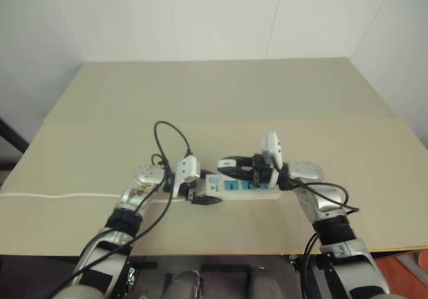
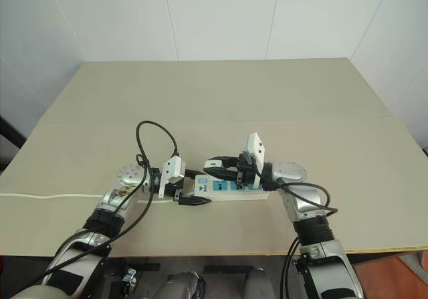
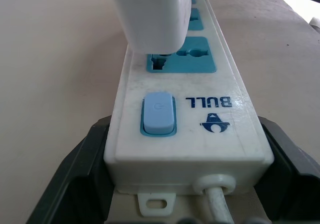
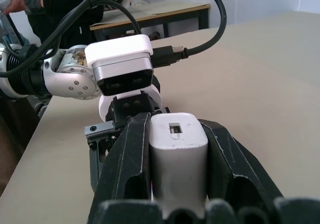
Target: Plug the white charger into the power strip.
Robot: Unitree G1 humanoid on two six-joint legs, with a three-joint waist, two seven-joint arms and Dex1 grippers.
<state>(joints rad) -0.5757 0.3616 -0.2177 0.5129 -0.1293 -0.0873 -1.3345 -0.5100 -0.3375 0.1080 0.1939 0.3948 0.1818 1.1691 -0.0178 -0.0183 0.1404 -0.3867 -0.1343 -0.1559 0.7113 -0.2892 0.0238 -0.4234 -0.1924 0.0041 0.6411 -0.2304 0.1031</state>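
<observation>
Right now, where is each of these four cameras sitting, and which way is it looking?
Left eye and right eye views: on the head, looking forward and down at the table; both arms show.
Left wrist view: along the left end effector, shut on the power strip at its switch end.
Right wrist view: along the right end effector, shut on the white charger.
Shared: both wrist views show the charger, over the strip's first socket.

A beige table (image 2: 221, 105) bears the power strip (image 2: 231, 188) (white cord (image 2: 47, 195) trailing left)
</observation>
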